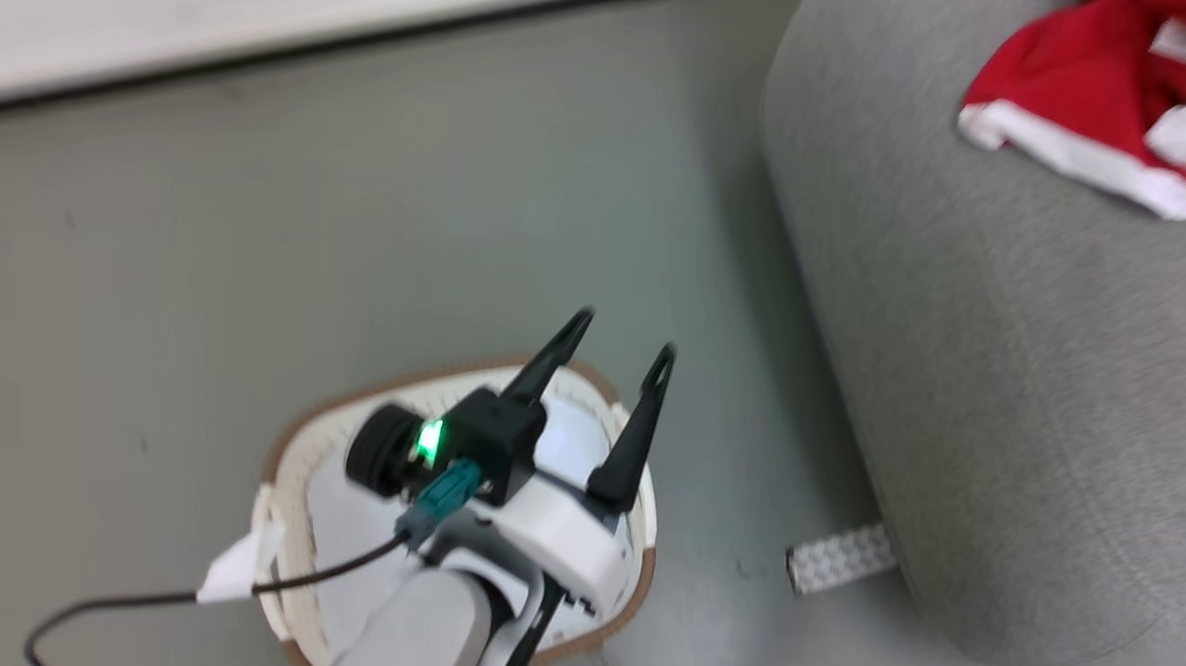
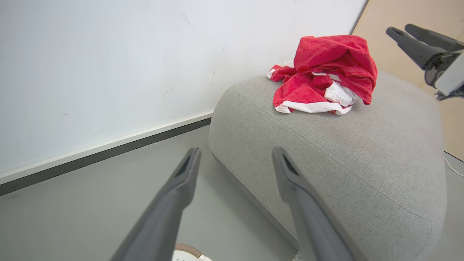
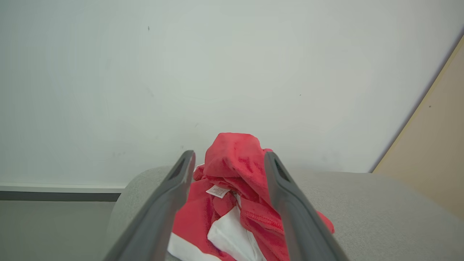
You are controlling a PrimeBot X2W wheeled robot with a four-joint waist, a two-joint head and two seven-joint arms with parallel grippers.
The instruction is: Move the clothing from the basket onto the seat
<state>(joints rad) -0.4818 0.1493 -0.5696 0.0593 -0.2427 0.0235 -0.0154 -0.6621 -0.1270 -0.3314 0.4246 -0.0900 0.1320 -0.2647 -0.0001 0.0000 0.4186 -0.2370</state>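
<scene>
The red clothing with white hem bands lies in a heap on the grey seat, near its far end. The wrist views show the same clothing bunched on the seat. The cream basket with its brown rim stands on the floor left of the seat, with no red garment visible in it. My left gripper hovers over the basket, open and empty. My right gripper is open above the seat, a short way back from the heap, holding nothing.
A pale flat pad lines the basket's bottom. A white tag and a black cable hang at its left. A patterned strip lies on the grey floor by the seat's base. A white wall with a dark baseboard runs behind.
</scene>
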